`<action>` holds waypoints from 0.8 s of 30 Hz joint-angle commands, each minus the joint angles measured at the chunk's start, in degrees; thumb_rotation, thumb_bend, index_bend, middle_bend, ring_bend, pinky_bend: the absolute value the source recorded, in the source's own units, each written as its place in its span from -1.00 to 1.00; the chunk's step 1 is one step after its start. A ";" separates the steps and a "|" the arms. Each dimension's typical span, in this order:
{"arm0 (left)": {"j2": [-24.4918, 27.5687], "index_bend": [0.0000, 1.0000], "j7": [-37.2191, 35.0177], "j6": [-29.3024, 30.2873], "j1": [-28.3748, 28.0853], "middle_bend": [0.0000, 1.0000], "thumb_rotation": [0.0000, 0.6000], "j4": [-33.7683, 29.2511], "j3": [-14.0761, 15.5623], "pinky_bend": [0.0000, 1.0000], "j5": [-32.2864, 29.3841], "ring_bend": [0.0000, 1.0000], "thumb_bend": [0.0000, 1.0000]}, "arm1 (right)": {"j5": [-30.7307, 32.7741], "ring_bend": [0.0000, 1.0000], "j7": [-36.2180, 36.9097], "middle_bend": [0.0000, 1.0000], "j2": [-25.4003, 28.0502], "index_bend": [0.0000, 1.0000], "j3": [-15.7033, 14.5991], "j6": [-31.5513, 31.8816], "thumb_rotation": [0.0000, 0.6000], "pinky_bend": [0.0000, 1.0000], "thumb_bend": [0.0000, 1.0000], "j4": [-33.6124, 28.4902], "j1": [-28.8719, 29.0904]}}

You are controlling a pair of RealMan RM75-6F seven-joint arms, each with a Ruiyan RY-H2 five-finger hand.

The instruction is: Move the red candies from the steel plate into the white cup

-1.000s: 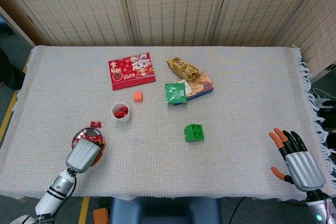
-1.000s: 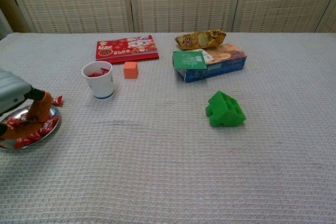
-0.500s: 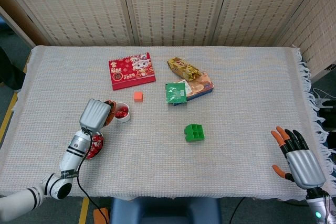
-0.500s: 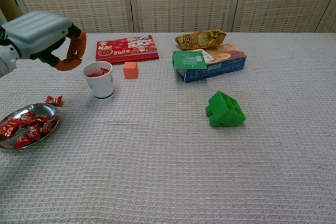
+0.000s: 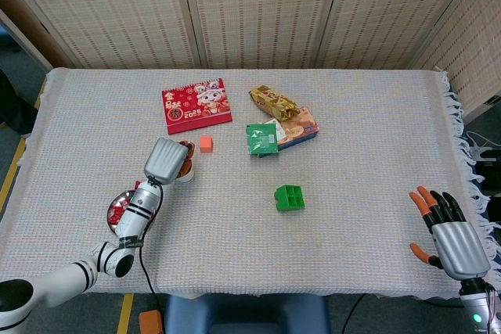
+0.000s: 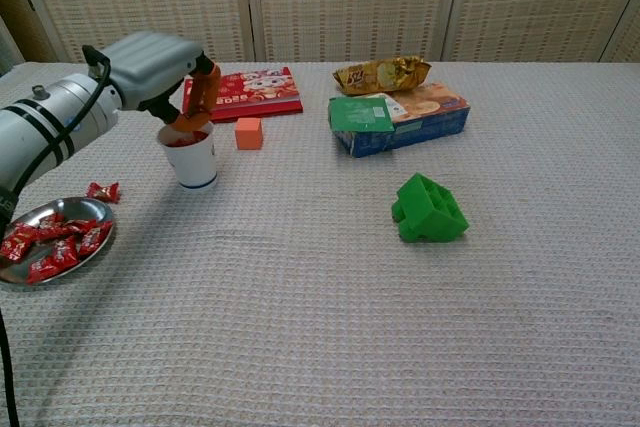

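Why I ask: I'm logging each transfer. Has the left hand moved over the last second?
Yes. The left hand left the steel plate and now sits over the white cup, fingertips at its rim. Whether it holds a candy, I cannot tell.

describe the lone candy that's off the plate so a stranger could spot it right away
Start at the steel plate near the table's front left corner. Just beyond its far rim, toward the white cup, a single red wrapped candy lies on the cloth. Unlike the others, it sits alone outside the plate.
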 commanded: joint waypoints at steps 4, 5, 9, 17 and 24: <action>0.83 -0.53 1.08 0.02 0.35 -0.45 1.00 -1.00 0.63 1.00 -1.63 0.63 -0.24 | -0.48 -1.00 0.03 -1.00 0.03 -1.00 -0.22 0.18 1.00 -1.00 -0.75 0.04 -0.09; 1.04 -0.62 0.85 0.27 0.42 -0.52 1.00 -1.37 0.68 1.00 -1.63 0.62 -0.24 | -0.55 -1.00 0.00 -1.00 0.01 -1.00 -0.25 0.22 1.00 -1.00 -0.75 0.02 -0.10; 3.05 -0.72 -1.10 2.00 1.49 -0.61 1.00 -5.01 1.11 1.00 -1.21 0.61 -0.24 | -0.68 -1.00 -0.10 -1.00 -0.04 -1.00 -0.30 0.31 1.00 -1.00 -0.75 -0.02 -0.14; 12.11 -0.64 -6.72 8.60 9.97 -0.48 1.00 -17.11 4.98 1.00 -0.93 0.62 -0.24 | -1.06 -1.00 0.10 -1.00 0.10 -1.00 -0.50 0.28 1.00 -1.00 -0.75 -0.11 -0.12; 12.72 -0.62 -6.51 6.19 12.52 -0.43 1.00 -14.80 6.88 1.00 -5.28 0.62 -0.25 | -2.79 -1.00 -0.08 -1.00 -0.01 -1.00 -1.12 0.72 1.00 -1.00 -0.75 -0.40 -0.15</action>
